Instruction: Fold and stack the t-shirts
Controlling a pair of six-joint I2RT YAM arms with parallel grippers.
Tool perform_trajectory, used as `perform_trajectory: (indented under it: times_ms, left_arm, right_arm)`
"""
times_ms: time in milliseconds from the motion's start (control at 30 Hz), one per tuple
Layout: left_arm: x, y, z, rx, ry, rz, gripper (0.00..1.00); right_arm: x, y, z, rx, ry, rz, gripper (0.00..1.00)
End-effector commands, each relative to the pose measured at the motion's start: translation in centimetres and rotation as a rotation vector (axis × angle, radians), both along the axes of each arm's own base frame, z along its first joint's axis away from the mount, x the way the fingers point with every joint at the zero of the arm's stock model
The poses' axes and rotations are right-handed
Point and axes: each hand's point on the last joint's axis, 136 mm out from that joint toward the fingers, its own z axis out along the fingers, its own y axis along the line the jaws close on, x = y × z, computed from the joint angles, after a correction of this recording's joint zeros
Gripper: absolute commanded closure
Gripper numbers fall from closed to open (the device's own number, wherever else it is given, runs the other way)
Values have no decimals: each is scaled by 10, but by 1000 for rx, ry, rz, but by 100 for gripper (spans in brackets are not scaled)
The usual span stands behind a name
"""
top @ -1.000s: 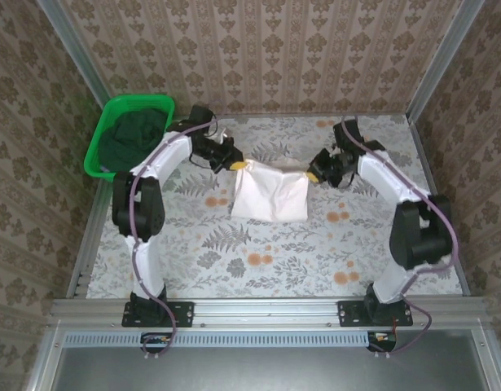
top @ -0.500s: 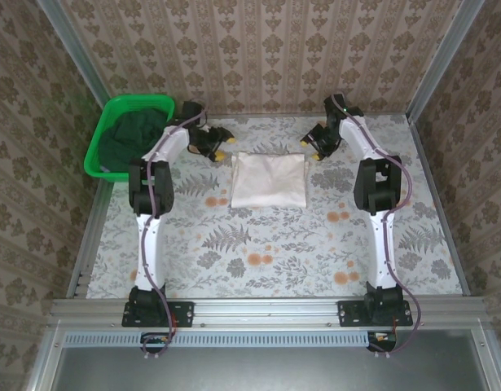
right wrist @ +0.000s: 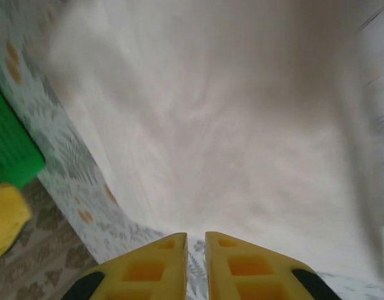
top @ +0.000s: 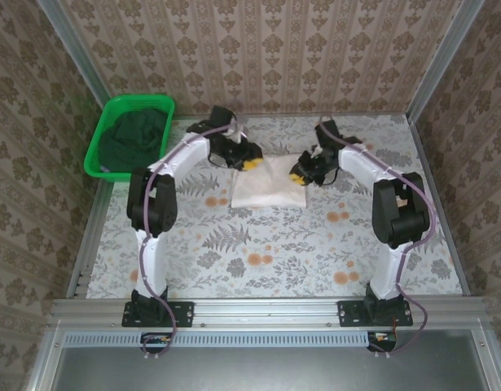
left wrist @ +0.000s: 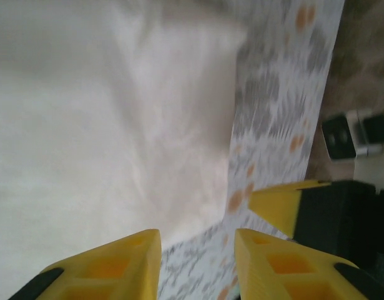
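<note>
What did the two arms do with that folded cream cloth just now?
The left gripper and right gripper let go of the far corners of the folded pale cream t-shirt, backed off toward the wall, then returned over those corners; left jaws stand apart, right nearly closed. The shirt settled flat. The bright green plastic basket holding the dark green t-shirt stayed put.

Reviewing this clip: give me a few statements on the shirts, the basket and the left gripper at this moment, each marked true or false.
1. The pale t-shirt lies folded on the table. True.
2. The dark green t-shirt is stacked on the pale one. False: it lies in the green basket.
3. The left gripper has its jaws apart with no cloth between them. True.
4. The basket sits at the table's near right corner. False: it is at the far left corner.
</note>
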Motion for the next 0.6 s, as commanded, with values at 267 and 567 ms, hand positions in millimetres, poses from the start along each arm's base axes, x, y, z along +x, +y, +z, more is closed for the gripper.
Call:
perform_trajectory:
  times_ms: [267,567]
  left_arm:
    - [-96,54,-137,236,200,-153,67]
    - [-167,92,-149,288,255,-183,68]
  right_arm:
    - [-61,-6,-118,-113,187,22,85]
    - [-158,-19,-148,-150,277,60,86]
